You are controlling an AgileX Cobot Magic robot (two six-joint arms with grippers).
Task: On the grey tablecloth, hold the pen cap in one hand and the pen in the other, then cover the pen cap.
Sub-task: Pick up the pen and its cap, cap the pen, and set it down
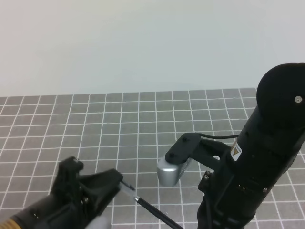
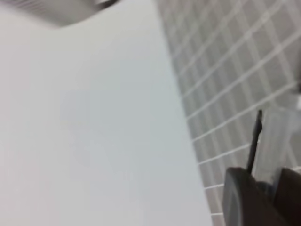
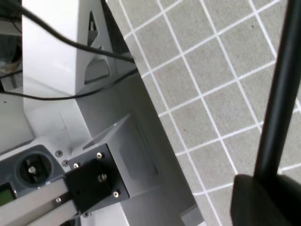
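Left claw (image 1: 125,187) pressed together on cap (image 1: 127,187), above cloth (image 1: 119,129). Right claw (image 3: 263,188) pinching pen (image 1: 155,212), its tip at cap's mouth, just beside left claw. Both off cloth.

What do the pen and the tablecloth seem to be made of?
The pen: probably plastic, a smooth matte black barrel with only a faint sheen. The grey tablecloth: seemingly woven or felt-like fabric, with a speckled, non-reflective surface and printed white grid lines.
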